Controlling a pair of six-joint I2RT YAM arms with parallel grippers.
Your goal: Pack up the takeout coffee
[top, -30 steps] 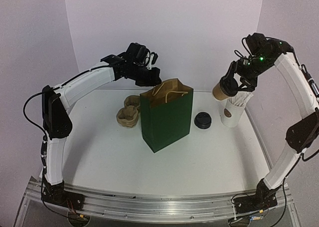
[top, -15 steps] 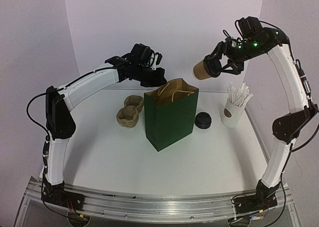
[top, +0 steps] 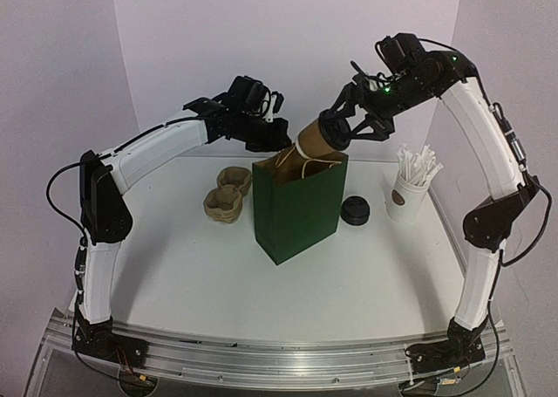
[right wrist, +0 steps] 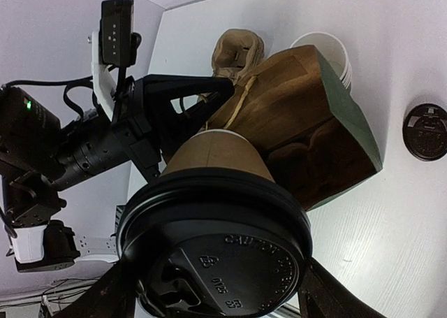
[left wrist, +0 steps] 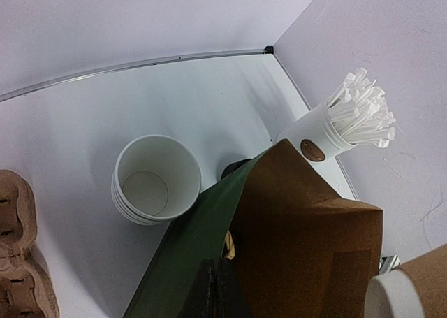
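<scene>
Inside right pincer (top: 335, 129), takeout coffee (top: 309, 140) half-hidden.

Pale lilac walls (top: 288, 48), white table (top: 192, 275) — aluminium rail (top: 261, 355) in front

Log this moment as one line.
right gripper: shut on takeout coffee, tilted over green paper bag mouth | left gripper: shut on bag rim

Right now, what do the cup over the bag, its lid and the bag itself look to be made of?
Cup: probably brown kraft paper, going by its flat, matte, uncoated look.
Lid: black plastic, slightly glossy, with raised moulded lettering.
Bag: likely paper, matte green outside and plain brown inside, holding sharp creases.
</scene>
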